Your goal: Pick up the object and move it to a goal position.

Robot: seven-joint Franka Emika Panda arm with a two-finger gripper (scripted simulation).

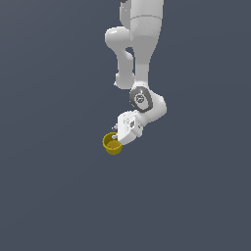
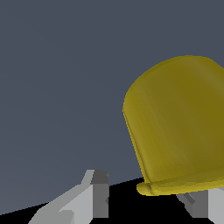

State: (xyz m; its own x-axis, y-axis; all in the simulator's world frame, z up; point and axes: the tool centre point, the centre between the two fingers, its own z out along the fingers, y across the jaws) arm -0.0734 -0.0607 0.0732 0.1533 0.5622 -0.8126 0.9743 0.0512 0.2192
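Observation:
The mustard-yellow cup [image 1: 112, 144] sits just below and to the exterior view's left of my gripper [image 1: 117, 138], with its open mouth showing. In the wrist view the cup [image 2: 179, 127] fills one side, rim band close to the camera and narrower base farther off. My gripper [image 2: 151, 202] is open. One finger [image 2: 99, 194] stands clear of the cup with a gap between them. The other finger [image 2: 205, 203] is right by the rim band, partly behind it. I cannot tell whether that finger touches the cup.
A plain dark grey-blue surface [image 1: 49, 196] spreads all around with no other objects in view. The white arm [image 1: 142, 44] rises above the cup in the exterior view.

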